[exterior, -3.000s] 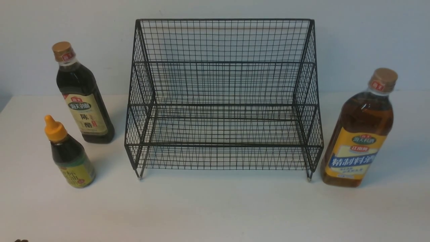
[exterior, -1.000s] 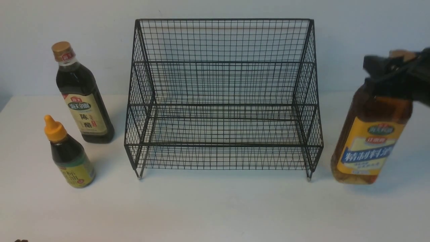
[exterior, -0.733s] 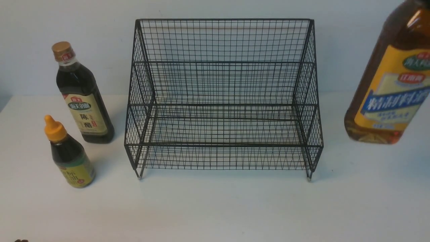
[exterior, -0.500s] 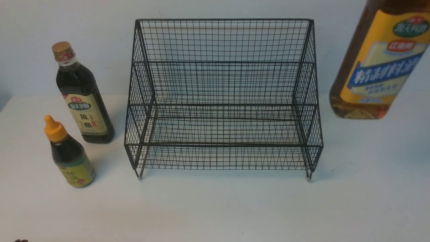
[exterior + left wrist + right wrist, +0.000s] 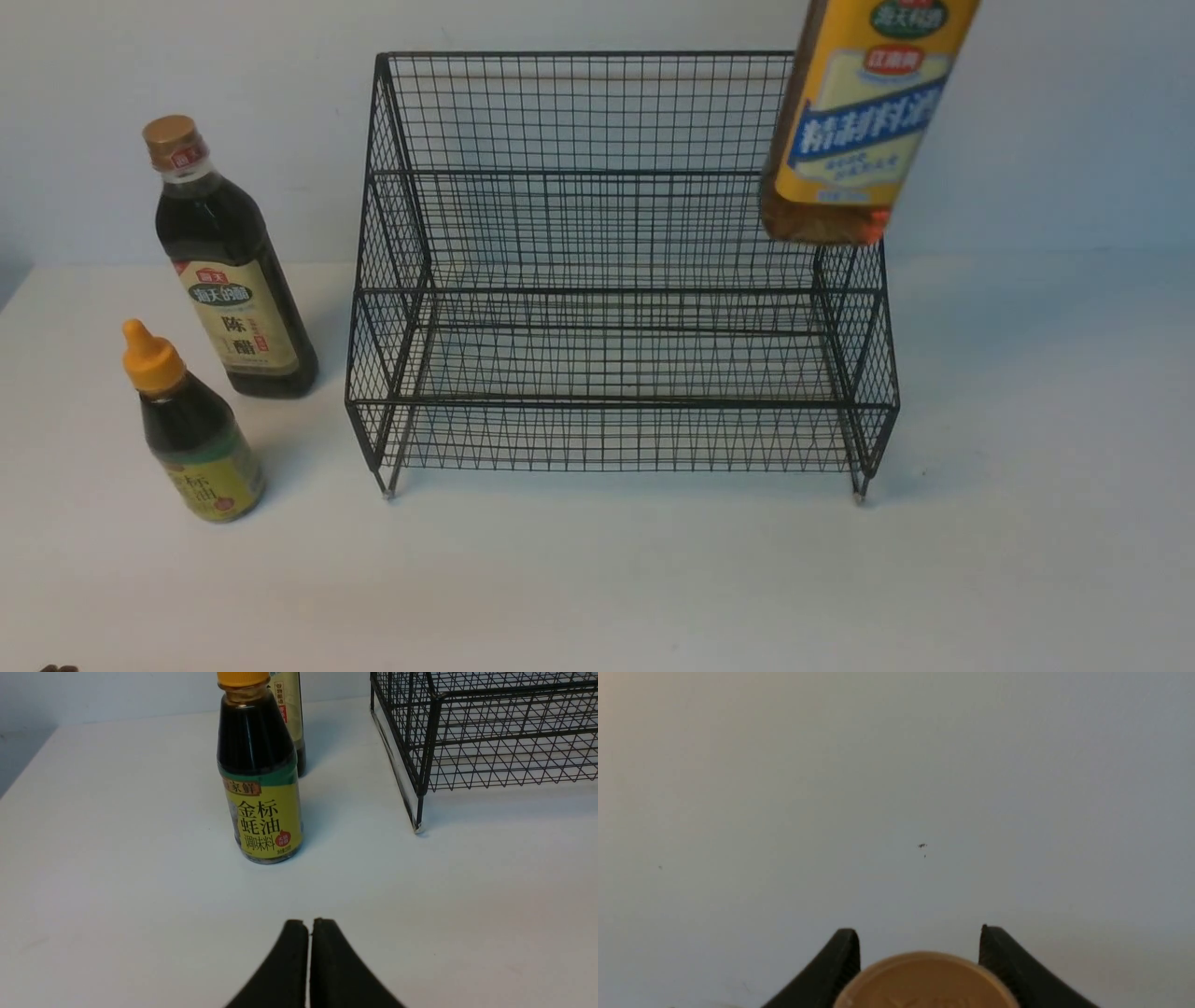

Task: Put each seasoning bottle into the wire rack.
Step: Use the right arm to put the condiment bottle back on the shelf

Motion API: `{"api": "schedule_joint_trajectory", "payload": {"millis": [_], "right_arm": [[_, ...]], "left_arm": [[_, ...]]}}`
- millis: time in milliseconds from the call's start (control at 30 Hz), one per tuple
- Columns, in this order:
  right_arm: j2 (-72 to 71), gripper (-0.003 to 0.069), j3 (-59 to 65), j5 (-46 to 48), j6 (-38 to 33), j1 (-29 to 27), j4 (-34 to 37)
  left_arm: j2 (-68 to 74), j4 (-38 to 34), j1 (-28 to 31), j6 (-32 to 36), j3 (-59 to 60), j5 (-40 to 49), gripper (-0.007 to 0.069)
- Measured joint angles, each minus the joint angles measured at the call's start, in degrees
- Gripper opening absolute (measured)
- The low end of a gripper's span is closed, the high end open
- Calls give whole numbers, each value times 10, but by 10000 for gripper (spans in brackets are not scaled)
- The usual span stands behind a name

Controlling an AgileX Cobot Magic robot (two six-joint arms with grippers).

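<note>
My left gripper (image 5: 308, 926) is pinched closed on nothing near the small dark orange-capped bottle (image 5: 259, 779), the tall dark cream-label bottle (image 5: 229, 271) stands behind it, the black wire rack (image 5: 616, 280) has free shelves, and my right gripper (image 5: 919, 933) grips the tall amber bottle (image 5: 854, 121) by its tan cap (image 5: 924, 980) above the rack's right end.

Front: raised, wall (image 5: 1027, 112) faced, whole rack (image 5: 616, 403) covered | Left wrist: low, close; small bottle (image 5: 259, 774) and rack shared with front | Right wrist: cap (image 5: 924, 980) close, blank surface (image 5: 896, 765) faced
</note>
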Motion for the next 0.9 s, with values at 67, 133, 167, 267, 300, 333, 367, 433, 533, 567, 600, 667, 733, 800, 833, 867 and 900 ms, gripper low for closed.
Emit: {"api": "schedule_joint_trajectory", "payload": {"millis": [67, 133, 167, 267, 300, 333, 367, 433, 533, 567, 600, 667, 733, 800, 833, 867, 900], "right_arm": [[22, 309, -18, -1, 9, 0, 4], [38, 309, -29, 1, 13, 0, 4], [47, 309, -34, 4, 13, 0, 4], [63, 309, -39, 31, 12, 0, -1], [65, 309, -39, 38, 12, 0, -2], [68, 309, -40, 51, 12, 0, -3], [68, 309, -40, 53, 12, 0, -3], [69, 309, -40, 77, 12, 0, -9], [69, 309, -40, 86, 12, 0, -12], [69, 309, -40, 84, 12, 0, -12], [69, 309, -40, 79, 12, 0, -13], [69, 309, -40, 72, 12, 0, -13], [69, 309, -41, 75, 12, 0, -13], [69, 309, -41, 85, 13, 0, -13], [69, 309, -41, 102, 13, 0, -13], [69, 309, -41, 107, 13, 0, -13], [69, 309, -41, 125, 13, 2, -13]], "left_arm": [[0, 0, 0, 0, 0, 0, -5], [0, 0, 0, 0, 0, 0, -5], [0, 0, 0, 0, 0, 0, -5], [0, 0, 0, 0, 0, 0, -5], [0, 0, 0, 0, 0, 0, -5], [0, 0, 0, 0, 0, 0, -5], [0, 0, 0, 0, 0, 0, -5], [0, 0, 0, 0, 0, 0, -5], [0, 0, 0, 0, 0, 0, -5], [0, 0, 0, 0, 0, 0, -5], [0, 0, 0, 0, 0, 0, -5], [0, 0, 0, 0, 0, 0, -5], [0, 0, 0, 0, 0, 0, -5], [0, 0, 0, 0, 0, 0, -5], [0, 0, 0, 0, 0, 0, -5], [0, 0, 0, 0, 0, 0, -5], [0, 0, 0, 0, 0, 0, -5]]}}
